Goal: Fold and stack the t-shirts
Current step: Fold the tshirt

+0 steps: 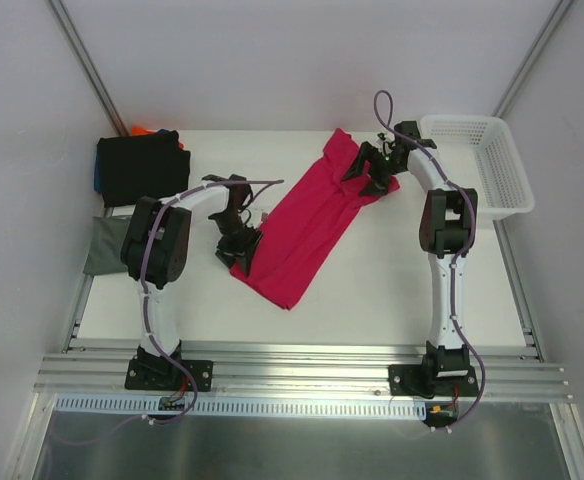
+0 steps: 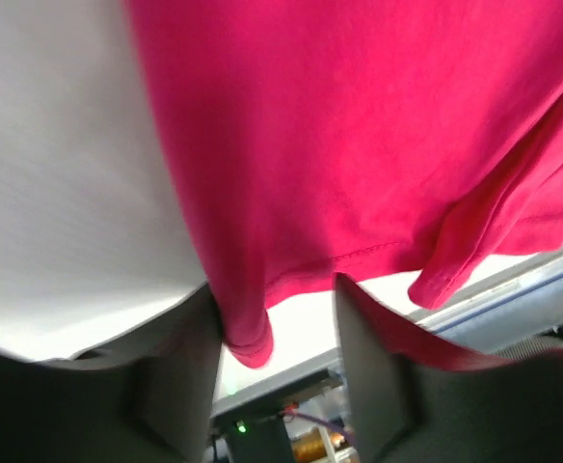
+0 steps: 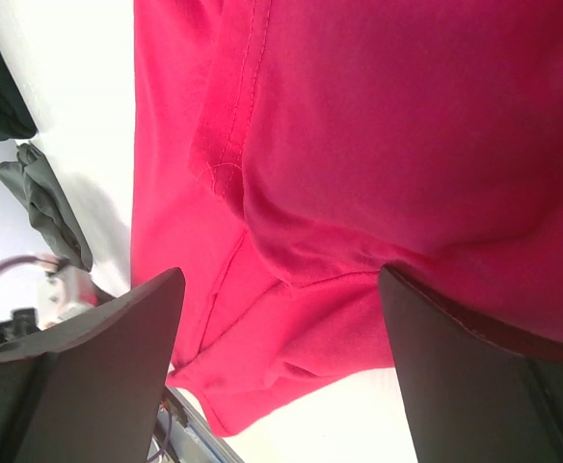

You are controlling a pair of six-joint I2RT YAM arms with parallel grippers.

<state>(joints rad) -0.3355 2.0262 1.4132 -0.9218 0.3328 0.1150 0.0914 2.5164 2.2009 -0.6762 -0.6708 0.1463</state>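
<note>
Top external view: the white surface (image 1: 392, 290) carries a crimson-pink t-shirt (image 1: 307, 225), folded into a long strip that runs diagonally from far, right of centre, to near, at the centre. A white mesh basket (image 1: 492, 165) sits at the far right corner, well apart from the shirt. At the far left is a pile topped by a folded black t-shirt (image 1: 137, 168), with an orange t-shirt (image 1: 142, 130) peeking out behind it. A grey-green t-shirt (image 1: 102, 245) lies just near of that pile, at the left edge. The left arm (image 1: 157, 240) reaches the strip's left edge. Its jaws stand partway apart around a hanging fold of hem, which lies against one finger (a bright gap shows beside the other). The right arm (image 1: 447, 220) is at the strip's far end, jaws spread wide over the cloth, gripping nothing.
</note>
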